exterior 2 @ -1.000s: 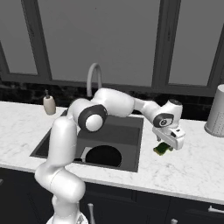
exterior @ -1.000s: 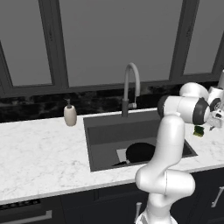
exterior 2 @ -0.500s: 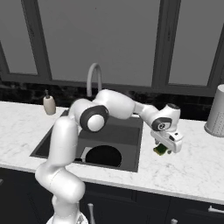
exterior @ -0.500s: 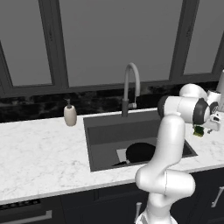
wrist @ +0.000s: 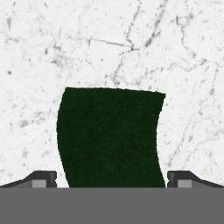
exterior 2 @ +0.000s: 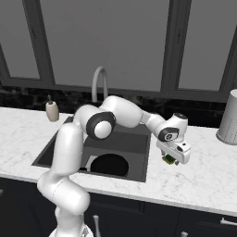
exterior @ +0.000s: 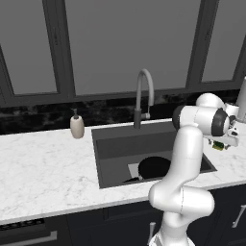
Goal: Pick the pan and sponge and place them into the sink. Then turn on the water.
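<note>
**Sponge between open fingers right of sink; pan in basin**

The gripper (exterior 2: 172, 159) is seen over the marble counter (exterior 2: 203, 180) just right of the sink (exterior 2: 139, 152), past its right rim. The sponge (exterior 2: 170, 160) is between the open fingers, not yet clamped; green and a bit of yellow show under the hand in the right base view. In the left base view the sponge (exterior: 220, 145) shows as a small green-yellow patch at the gripper (exterior: 222, 144), right of the sink (exterior: 110, 144). Whether the sponge touches the counter cannot be told.

In the hand view the sponge (wrist: 111, 138) is seen as a dark green block between the two finger tips (wrist: 43, 178), over veined counter (wrist: 131, 43).

The pan (exterior 2: 109, 165) is lying in the sink, at the front of the basin; it is also seen there in the left base view (exterior: 154, 167), partly hidden by the arm.

The faucet (exterior: 144, 96) is standing behind the sink at its back rim. A soap bottle (exterior: 77, 126) is standing left of the sink, near the back wall. A grey canister (exterior 2: 229, 118) is standing well right of the sink.
</note>
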